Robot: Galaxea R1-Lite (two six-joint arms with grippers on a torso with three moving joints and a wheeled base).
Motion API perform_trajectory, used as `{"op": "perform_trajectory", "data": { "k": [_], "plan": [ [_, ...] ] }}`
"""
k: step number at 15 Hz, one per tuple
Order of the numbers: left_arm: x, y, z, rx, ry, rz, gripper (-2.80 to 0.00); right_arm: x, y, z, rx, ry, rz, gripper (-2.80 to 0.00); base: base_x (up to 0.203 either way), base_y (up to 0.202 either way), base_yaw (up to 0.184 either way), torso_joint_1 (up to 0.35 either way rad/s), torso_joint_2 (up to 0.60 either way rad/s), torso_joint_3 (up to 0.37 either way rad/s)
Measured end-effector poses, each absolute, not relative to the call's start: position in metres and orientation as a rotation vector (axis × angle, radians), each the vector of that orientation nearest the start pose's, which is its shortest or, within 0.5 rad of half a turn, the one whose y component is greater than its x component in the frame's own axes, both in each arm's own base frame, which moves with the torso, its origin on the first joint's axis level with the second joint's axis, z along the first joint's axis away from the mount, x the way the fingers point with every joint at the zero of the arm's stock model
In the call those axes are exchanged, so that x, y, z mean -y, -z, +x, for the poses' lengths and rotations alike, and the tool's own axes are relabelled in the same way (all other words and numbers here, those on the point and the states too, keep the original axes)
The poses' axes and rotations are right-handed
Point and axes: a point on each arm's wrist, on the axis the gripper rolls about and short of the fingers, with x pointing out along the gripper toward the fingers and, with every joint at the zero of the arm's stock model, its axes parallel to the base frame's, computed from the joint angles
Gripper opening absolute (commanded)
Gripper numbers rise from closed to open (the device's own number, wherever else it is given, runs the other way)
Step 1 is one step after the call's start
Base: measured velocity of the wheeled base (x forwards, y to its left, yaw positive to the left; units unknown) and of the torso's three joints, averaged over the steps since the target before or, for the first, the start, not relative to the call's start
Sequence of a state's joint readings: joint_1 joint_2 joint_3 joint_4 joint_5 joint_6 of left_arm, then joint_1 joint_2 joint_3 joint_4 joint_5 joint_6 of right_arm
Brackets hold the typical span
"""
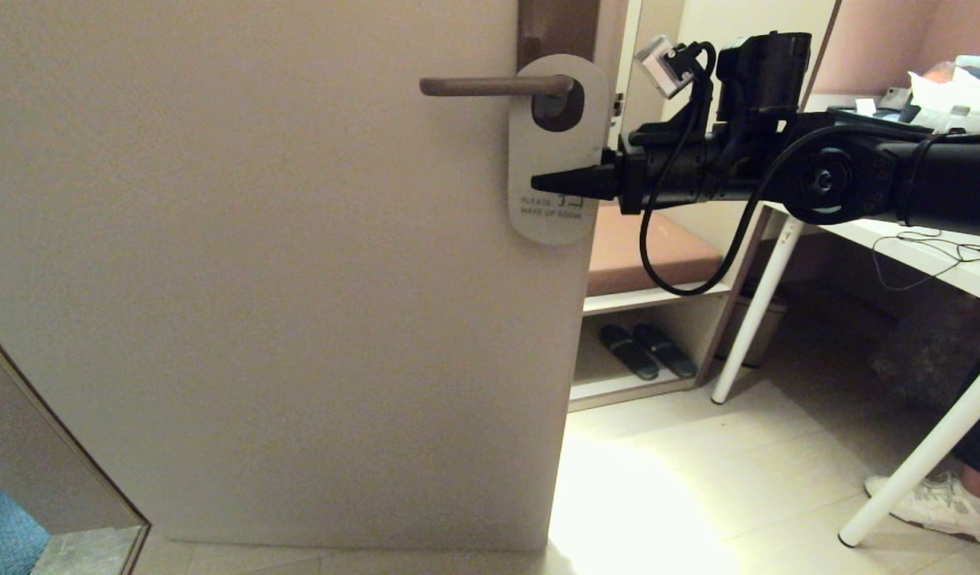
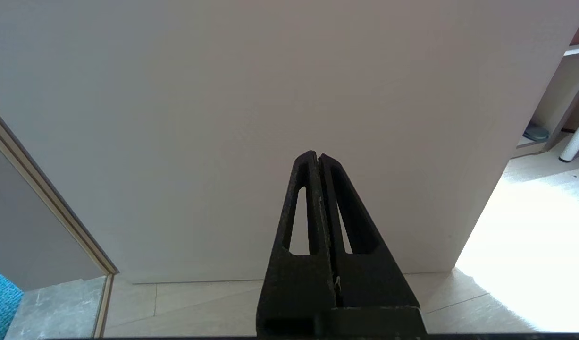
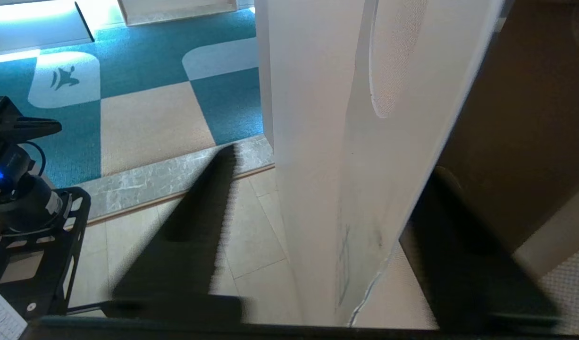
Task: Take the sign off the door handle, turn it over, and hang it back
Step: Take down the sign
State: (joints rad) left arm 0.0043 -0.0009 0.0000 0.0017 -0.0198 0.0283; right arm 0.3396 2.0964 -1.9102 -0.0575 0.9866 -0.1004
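Door [image 1: 282,279], pale, filling most of the head view. Right arm [image 1: 857,180], level, reaching in from the right. Sign [image 1: 555,160] (grey face out) hanging on the handle [image 1: 490,85]. Right gripper [image 3: 317,208]: jaws apart, one finger on each side of the sign's lower half. Left gripper [image 2: 319,158]: parked low before the door, jaws pressed together.
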Motion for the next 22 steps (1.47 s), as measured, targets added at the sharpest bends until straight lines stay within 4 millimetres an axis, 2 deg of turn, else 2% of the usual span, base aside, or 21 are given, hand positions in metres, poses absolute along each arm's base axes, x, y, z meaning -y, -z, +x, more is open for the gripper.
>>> {"op": "perform_trajectory", "data": {
  "k": [15,22],
  "plan": [
    [0.001,-0.075,-0.023,-0.001,0.015,0.028,-2.8,-0.159,-0.294,0.394,-0.026,-1.327,-0.055,-2.8,0.0,0.0,0.0,0.0,0.0,0.0],
    [0.001,-0.075,-0.023,-0.001,0.015,0.029,-2.8,-0.164,-0.294,0.382,-0.049,-1.33,-0.05,-2.8,0.0,0.0,0.0,0.0,0.0,0.0]
  ]
}}
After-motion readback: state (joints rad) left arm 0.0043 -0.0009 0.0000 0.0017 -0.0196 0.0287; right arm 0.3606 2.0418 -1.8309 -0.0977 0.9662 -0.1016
